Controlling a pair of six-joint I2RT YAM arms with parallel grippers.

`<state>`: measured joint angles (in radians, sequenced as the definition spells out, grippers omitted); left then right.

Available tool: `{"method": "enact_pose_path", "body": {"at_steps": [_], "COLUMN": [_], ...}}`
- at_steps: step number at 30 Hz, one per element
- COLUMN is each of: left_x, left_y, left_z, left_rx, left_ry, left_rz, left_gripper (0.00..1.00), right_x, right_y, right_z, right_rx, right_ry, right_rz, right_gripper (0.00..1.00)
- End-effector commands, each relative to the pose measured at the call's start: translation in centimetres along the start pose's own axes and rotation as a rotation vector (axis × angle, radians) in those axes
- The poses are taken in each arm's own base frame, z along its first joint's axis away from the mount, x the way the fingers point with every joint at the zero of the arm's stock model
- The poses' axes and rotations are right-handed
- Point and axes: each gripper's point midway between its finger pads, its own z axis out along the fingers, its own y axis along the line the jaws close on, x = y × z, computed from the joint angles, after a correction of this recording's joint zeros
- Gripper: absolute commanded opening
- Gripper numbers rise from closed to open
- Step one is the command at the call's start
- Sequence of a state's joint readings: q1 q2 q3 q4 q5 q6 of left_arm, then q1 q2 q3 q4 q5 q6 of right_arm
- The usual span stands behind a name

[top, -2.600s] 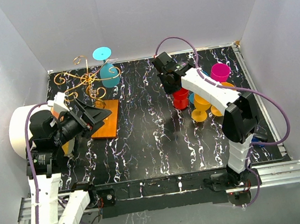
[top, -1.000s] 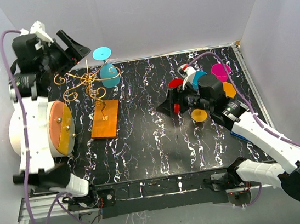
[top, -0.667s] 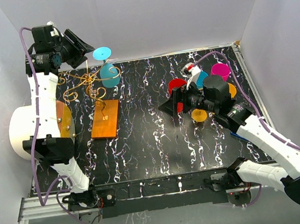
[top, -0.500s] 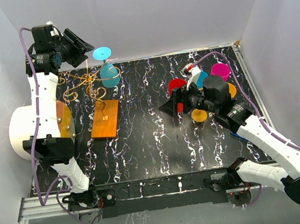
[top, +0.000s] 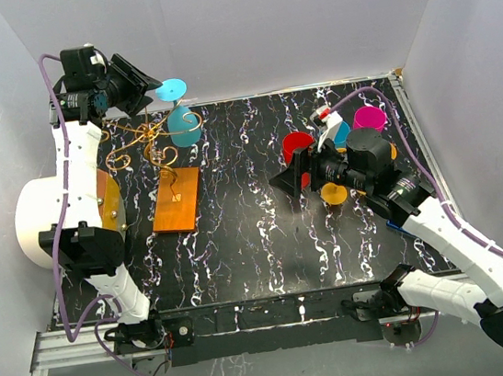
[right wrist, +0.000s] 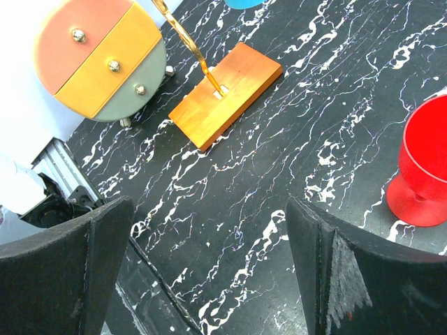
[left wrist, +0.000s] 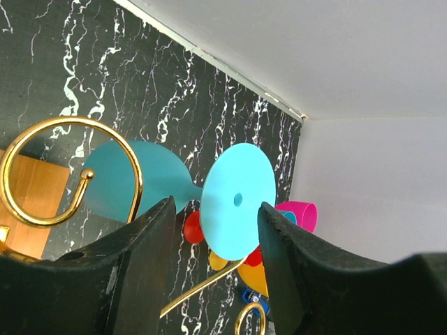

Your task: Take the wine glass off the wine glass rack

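Note:
The cyan wine glass [top: 184, 127] hangs upside down on the gold wine glass rack [top: 137, 129], its round foot [top: 171, 89] on top. The rack's stem stands in an orange-brown wooden base [top: 176, 201]. My left gripper [top: 151, 87] is raised at the foot's left side. In the left wrist view the foot [left wrist: 236, 199] sits between the tips of my left gripper [left wrist: 215, 204], brushing the right finger [left wrist: 279, 244]; a gap shows on the left, so the jaws are open. My right gripper [top: 285, 176] hovers wide open over the table [right wrist: 209, 209].
A white round drawer unit [top: 52, 219] stands at the left edge. Red [top: 297, 145], magenta [top: 369, 119] and yellow [top: 333, 193] cups cluster at the back right by my right arm. White walls close in on three sides.
My left gripper moved from beside the wooden base to the glass's foot, narrowing its jaws, and just shifted right onto the foot. The right gripper rose and opened its jaws.

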<state>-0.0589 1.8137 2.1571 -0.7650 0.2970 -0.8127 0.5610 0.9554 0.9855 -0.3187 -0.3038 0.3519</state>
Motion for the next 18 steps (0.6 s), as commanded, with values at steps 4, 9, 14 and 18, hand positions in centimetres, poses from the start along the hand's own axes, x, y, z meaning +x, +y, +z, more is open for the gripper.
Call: {"method": "enact_pose_path", "body": {"at_steps": [4,9,14,18], "left_x": [0.04,0.02,0.07,0.14], "left_y": [-1.24,-1.29,-1.2,-0.93], "left_z": [-0.44,-0.25,-0.17,0.01], "left_rx": [0.061,0.065,0.063,0.054], "left_ry": [0.002,0.005,0.007,0.009], "left_rz": [-0.006,-0.007,-0.008,-0.01], "left_gripper": [0.44,0.4,0.36,0.36], "right_x": [-2.17,-2.28,-2.35,-2.46], "right_y": [0.56,0.53,0.57,0.58], "right_z": [-0.8,-0.97,-1.05,-1.17], "right_rx": [-0.003,0.002,0.002,0.004], "right_ry": [-0.077,-0.082,-0.084,-0.09], "right_rz": [-0.034,-0.038,-0.038,-0.04], "right_gripper": [0.89,0.89,0.89,0.89]}}
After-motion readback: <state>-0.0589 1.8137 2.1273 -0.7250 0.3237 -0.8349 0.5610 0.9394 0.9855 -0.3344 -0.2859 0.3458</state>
